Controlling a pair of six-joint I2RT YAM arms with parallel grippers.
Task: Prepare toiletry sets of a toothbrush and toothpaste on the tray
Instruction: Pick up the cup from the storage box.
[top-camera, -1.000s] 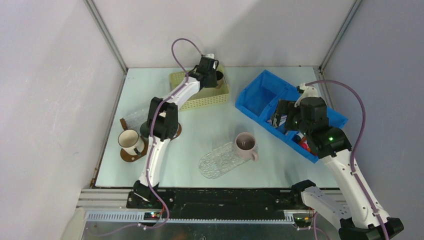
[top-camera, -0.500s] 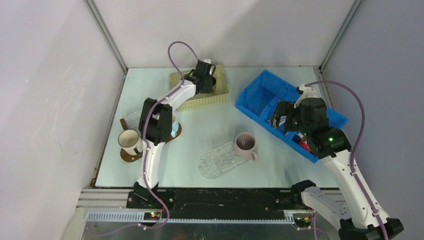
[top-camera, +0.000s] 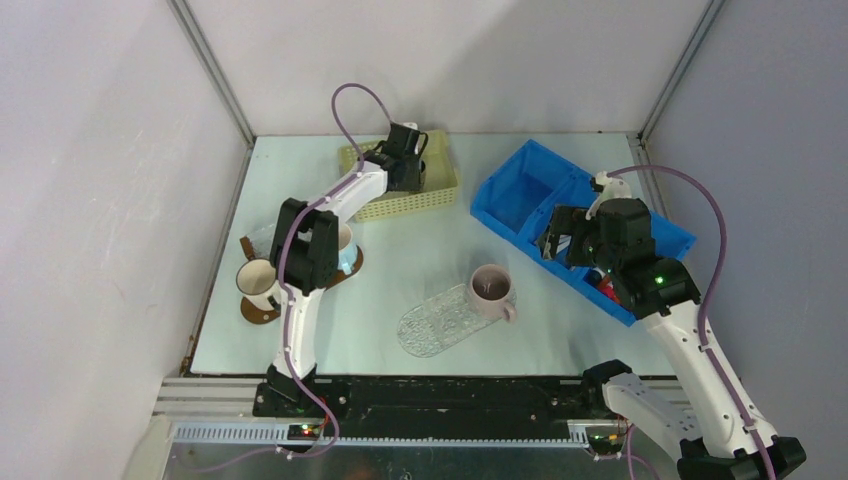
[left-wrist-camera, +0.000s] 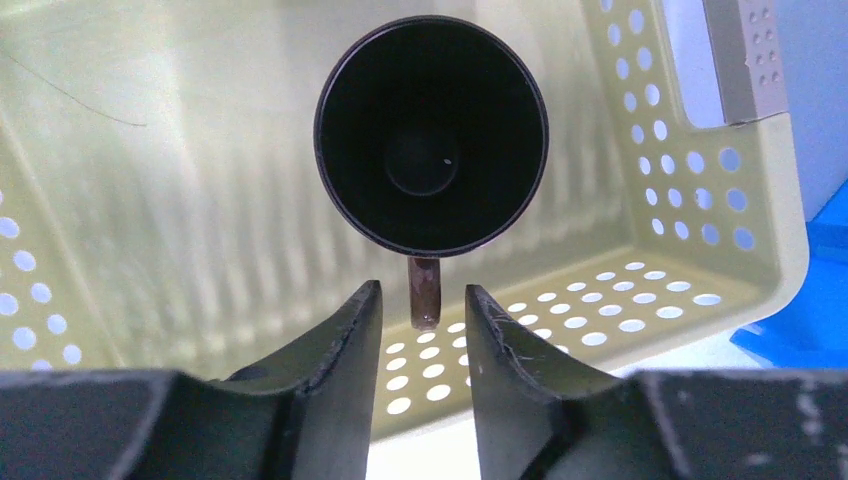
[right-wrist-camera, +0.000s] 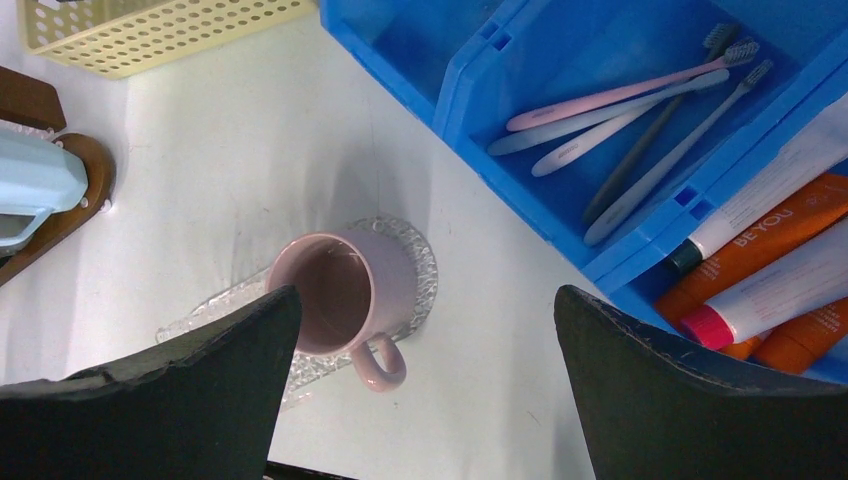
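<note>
Several slim toothbrushes, pink (right-wrist-camera: 600, 100) and pale ones (right-wrist-camera: 650, 170), lie in a compartment of the blue bin (right-wrist-camera: 470, 90). Orange tubes (right-wrist-camera: 770, 235) and a white tube (right-wrist-camera: 790, 285) lie in the neighbouring compartment. The clear glass tray (top-camera: 425, 330) holds a pink mug (top-camera: 490, 288); both show in the right wrist view (right-wrist-camera: 425, 265), (right-wrist-camera: 340, 290). My right gripper (right-wrist-camera: 425, 305) is wide open and empty, above the table beside the bin (top-camera: 558, 235). My left gripper (left-wrist-camera: 421, 292) is open in the yellow basket (left-wrist-camera: 700, 270), its fingertips either side of a black mug's handle (left-wrist-camera: 424, 290) without touching.
The black mug (left-wrist-camera: 430, 135) stands in the basket, right of its middle. A white mug (top-camera: 258, 280) sits on a brown coaster at the left. A light blue mug (top-camera: 345, 250) on another coaster is partly behind the left arm. The blue bin (top-camera: 515, 190) stands at back right.
My left gripper has drawn back a little to the left in the basket, and its elbow swung left. My right gripper has shifted slightly left over the bin's edge.
</note>
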